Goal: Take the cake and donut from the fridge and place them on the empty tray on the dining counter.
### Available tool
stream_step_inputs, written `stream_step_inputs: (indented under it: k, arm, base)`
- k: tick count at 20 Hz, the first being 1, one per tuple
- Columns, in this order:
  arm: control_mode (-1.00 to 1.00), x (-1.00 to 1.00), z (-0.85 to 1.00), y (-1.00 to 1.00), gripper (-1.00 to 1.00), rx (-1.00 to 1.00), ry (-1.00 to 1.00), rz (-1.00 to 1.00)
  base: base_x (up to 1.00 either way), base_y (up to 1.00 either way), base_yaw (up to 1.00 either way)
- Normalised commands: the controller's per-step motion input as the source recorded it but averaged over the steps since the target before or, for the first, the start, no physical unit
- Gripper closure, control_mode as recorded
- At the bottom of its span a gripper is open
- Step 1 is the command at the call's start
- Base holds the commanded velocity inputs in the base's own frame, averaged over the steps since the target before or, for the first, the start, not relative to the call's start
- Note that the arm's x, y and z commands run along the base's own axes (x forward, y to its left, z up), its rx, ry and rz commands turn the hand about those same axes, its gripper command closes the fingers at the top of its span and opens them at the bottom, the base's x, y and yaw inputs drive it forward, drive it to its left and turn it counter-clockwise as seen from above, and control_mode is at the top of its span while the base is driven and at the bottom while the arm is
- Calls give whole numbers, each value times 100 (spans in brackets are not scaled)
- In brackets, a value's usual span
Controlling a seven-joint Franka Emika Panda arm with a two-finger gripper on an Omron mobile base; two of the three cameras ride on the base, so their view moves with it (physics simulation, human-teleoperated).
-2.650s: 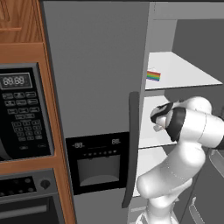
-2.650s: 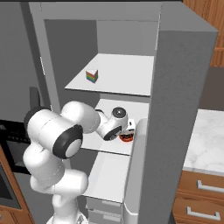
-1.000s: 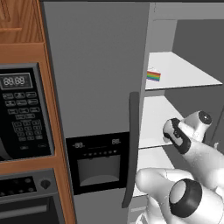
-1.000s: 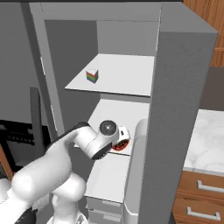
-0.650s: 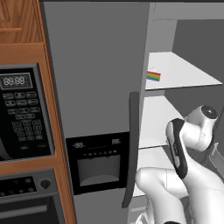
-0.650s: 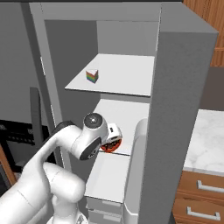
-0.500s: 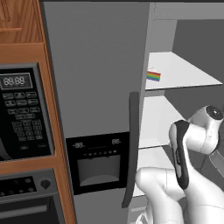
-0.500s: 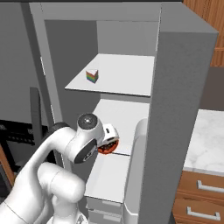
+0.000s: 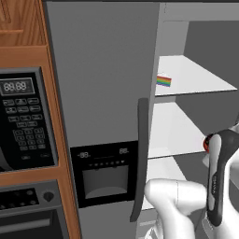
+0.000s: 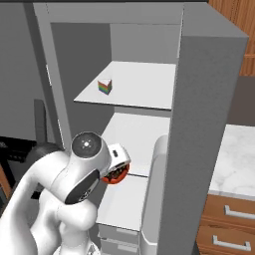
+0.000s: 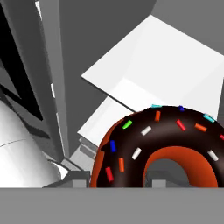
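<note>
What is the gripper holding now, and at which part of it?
The gripper holds the donut. The hold appears to be on the ring's left side in the hand view, but the fingertips are hidden, so the exact place cannot be told.

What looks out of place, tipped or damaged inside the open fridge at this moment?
Nothing stands out. The cake sits upright on the upper shelf of the fridge, and the donut is intact, held in the hand in front of the middle shelf. No spills are visible.
</note>
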Motion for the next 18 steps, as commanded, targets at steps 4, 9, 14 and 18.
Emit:
stream_step_inputs:
  k: [4,9,14,18]
  arm:
    - [-100,-63,76,52,100,-10,1,6]
    - [-100,-40,71,72,100,-15,2,3]
    - [-100,-64,47,29,100,-10,-6,5]
    - [-100,-74,26,11,100,-5,-22,1]
  base:
    - [0,0,0]
    - [0,0,0]
    - [0,0,0]
    - [0,0,0]
